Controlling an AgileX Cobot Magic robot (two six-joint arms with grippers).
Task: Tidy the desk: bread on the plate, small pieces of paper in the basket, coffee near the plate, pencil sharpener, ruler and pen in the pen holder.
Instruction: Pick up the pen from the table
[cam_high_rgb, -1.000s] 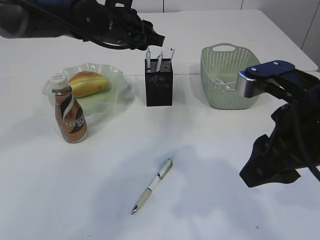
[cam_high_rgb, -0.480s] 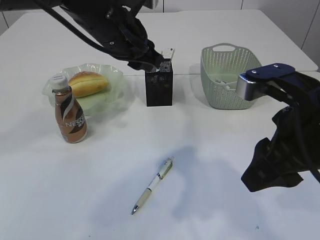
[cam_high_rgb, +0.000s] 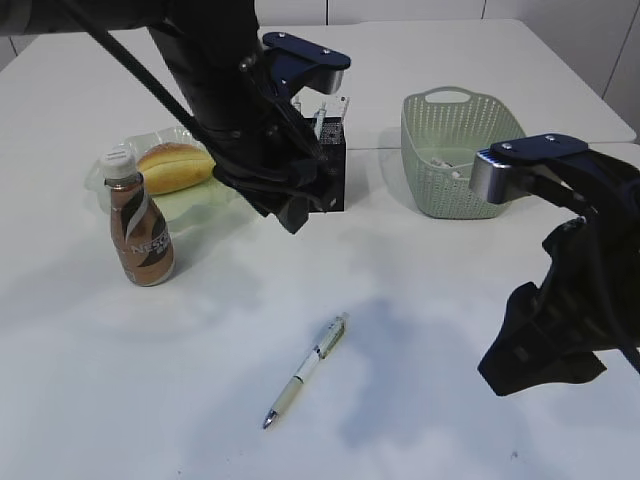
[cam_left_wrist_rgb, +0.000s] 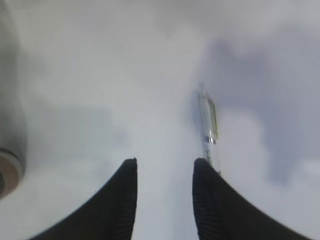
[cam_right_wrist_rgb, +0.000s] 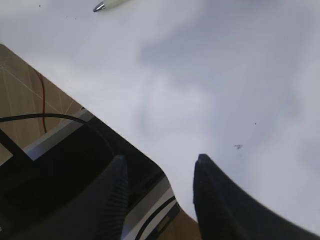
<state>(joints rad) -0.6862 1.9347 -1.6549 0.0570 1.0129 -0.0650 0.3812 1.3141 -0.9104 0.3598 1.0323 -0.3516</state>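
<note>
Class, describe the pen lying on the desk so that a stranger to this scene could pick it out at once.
Start from the black mesh pen holder at the desk's middle and come toward the near edge. The pen lies alone on bare white tabletop, slanted, pale-barrelled with a metal tip; it is the only loose item there.

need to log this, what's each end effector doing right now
left end effector: open, holding nothing, above the pen
right end effector: open, holding nothing

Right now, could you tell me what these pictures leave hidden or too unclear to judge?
- Pen holder, exterior view: the left arm covers most of it, so its contents cannot be listed.
- Plate, exterior view: its right side is behind that arm.
- Basket, exterior view: the contents are too small to identify.
- Pen, left wrist view: blurred.
- Pen, right wrist view: only the tip shows, cut off by the top edge.
</note>
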